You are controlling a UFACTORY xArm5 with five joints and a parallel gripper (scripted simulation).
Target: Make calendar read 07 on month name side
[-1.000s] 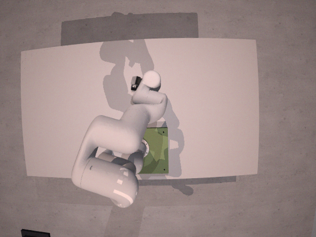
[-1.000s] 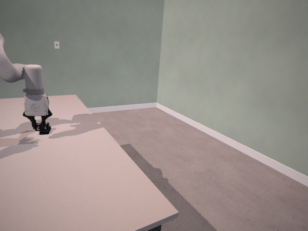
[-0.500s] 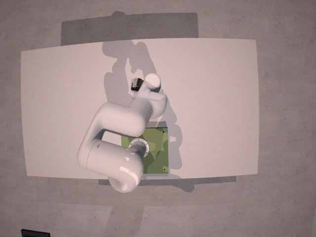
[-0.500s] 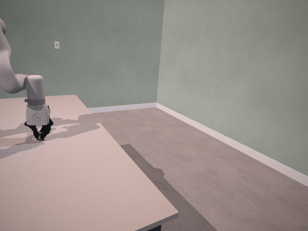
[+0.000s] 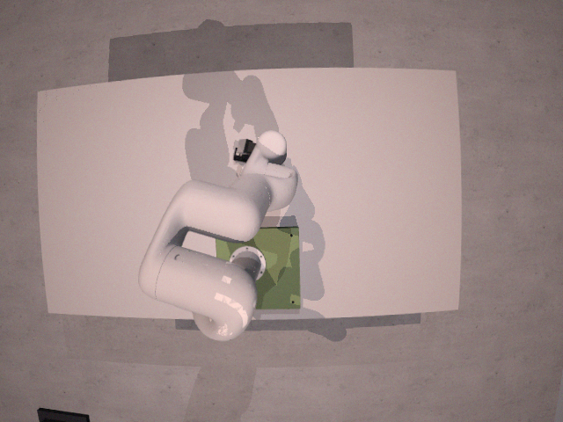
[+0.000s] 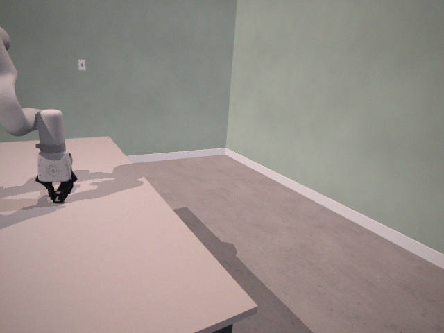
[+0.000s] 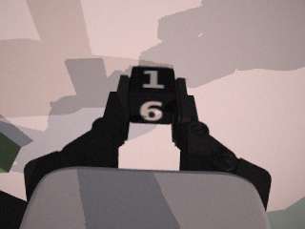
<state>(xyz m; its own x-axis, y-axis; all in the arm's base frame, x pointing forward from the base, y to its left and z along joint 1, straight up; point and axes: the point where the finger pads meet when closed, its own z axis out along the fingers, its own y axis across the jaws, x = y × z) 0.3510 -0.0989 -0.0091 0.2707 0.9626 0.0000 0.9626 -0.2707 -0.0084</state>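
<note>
Looks clamped on cube [image 6: 58, 198] [image 7: 152, 101], right between fingertips of end effector [image 5: 241, 153] [image 6: 59, 198] [image 7: 152, 91]; shows 1 and 6 towards wrist. Can't place tray from here; probably needs bearing on it before carrying across.

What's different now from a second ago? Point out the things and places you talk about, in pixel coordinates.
The gripper [image 5: 240, 156] [image 6: 59, 196] [image 7: 152, 91] has come down closer to the table [image 5: 372, 181] [image 6: 118, 268], and the arm above has shifted. It now grips a black cube [image 6: 58, 197] [image 7: 152, 91]; I can't tell whether it already did. The green board [image 5: 281, 272] hasn't moved.
</note>
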